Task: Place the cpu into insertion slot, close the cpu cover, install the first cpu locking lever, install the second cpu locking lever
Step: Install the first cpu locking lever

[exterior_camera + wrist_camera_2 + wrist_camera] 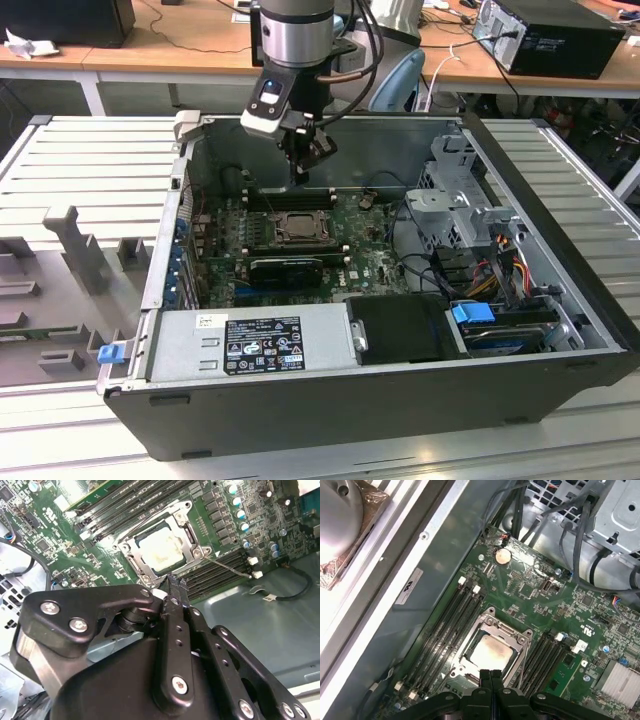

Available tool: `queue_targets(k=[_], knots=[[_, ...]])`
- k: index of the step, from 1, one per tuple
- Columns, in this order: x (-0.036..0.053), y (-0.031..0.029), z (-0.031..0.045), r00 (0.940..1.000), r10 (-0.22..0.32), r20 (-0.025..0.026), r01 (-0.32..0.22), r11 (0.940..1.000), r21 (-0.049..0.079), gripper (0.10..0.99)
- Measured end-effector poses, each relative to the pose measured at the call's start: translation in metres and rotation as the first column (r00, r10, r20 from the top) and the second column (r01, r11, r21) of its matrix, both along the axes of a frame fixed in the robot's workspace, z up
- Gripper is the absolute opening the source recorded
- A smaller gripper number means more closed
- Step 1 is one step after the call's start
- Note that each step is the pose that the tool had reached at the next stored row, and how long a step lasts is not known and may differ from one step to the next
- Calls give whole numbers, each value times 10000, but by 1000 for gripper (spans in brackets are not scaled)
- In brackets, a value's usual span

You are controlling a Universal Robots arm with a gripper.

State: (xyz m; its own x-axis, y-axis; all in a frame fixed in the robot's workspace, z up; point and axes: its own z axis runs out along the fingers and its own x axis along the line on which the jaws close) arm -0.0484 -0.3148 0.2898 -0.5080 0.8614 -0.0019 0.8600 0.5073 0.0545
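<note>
Black gripper [490,672] fingers [484,679] are pressed together and empty, just above the green motherboard [535,587]. Its pale cpu [490,655] sits in the insertion slot [297,229], with the silvery cpu cover [495,624] around it. In the exterior view, the cpu lies at 6 o'clock from the fingertips, close by.

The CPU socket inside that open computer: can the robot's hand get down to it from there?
Probably yes: the hand hangs closed above the CPU socket, with nothing visible between them.
</note>
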Motion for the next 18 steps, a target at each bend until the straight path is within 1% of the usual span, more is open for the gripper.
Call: queue_targets(k=[10,12,18], knots=[[-2,-3,0,9988,486,0,-486,9988,-1,106],[-2,-3,0,9970,780,0,-780,9970,-1,106],[-2,-3,0,9927,1209,0,-1209,9927,0,106]])
